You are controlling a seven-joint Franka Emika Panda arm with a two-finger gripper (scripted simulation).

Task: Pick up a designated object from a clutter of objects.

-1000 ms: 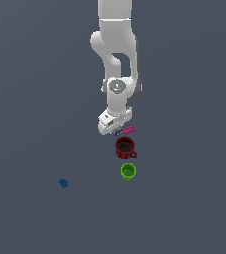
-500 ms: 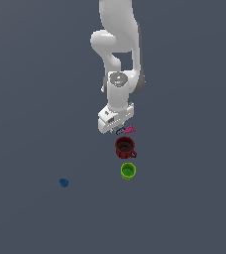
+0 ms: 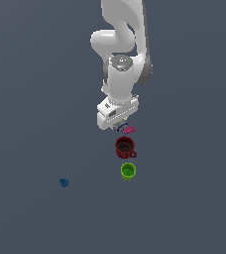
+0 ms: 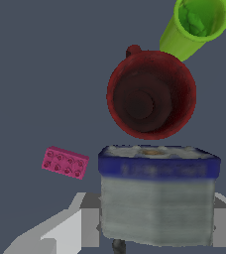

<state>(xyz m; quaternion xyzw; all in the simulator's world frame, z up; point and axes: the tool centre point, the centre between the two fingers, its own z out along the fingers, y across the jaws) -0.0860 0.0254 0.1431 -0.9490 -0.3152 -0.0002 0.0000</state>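
Observation:
The designated grey-silver block with a dark blue rim (image 4: 157,198) sits between my gripper's (image 4: 157,225) two fingers (image 4: 87,223). The fingers press against its two sides. In the exterior view only its blue edge (image 3: 122,127) shows under the gripper (image 3: 119,124). The pink block (image 3: 130,130) lies right beside it and also shows in the wrist view (image 4: 65,162). The dark red mug (image 3: 125,147) stands just beyond it, upright, and shows in the wrist view (image 4: 152,94). The bright green cup (image 3: 128,171) follows the mug and shows in the wrist view (image 4: 197,25).
A tiny blue lump (image 3: 64,182) lies apart from the rest, toward the exterior view's left. The objects rest on a plain dark grey floor (image 3: 35,99). The white arm (image 3: 122,44) rises above the cluster.
The arm's upper links have swung toward the exterior view's right and the hand has shifted slightly upward. The mug, cup, pink block and blue lump have not moved.

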